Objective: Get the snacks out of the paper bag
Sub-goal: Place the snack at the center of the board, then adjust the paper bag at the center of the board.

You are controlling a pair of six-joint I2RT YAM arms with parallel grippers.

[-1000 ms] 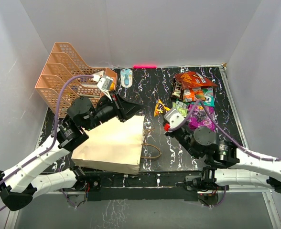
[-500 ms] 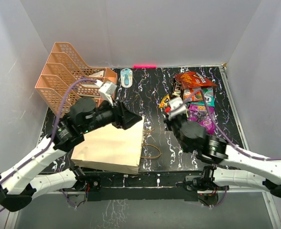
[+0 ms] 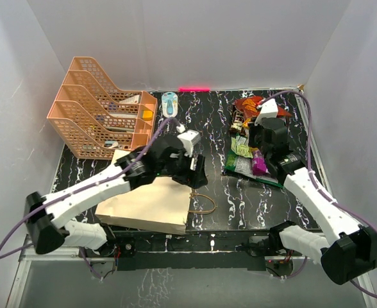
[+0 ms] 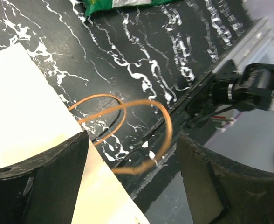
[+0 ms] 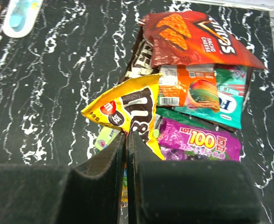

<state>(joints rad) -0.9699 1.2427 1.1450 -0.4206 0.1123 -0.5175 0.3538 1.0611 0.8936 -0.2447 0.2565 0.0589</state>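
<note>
The left gripper [image 4: 132,142] hangs with jaws spread wide, gripping nothing, over the right edge of the paper bag [image 3: 143,202] (lying flat at the near left). The bag's 2 cord handles [image 4: 141,135] loop onto the black table [image 3: 211,131] between the fingers. The right gripper [image 5: 127,140] is clamped on a yellow packet [image 5: 127,109] over the snack pile at the far right: red chip bag [image 5: 193,39], orange packet [image 5: 186,88], purple pouch [image 5: 200,142]. A peach rack [image 3: 92,115] stands far left, with a blue-and-white object [image 3: 170,102] just right of it.
</note>
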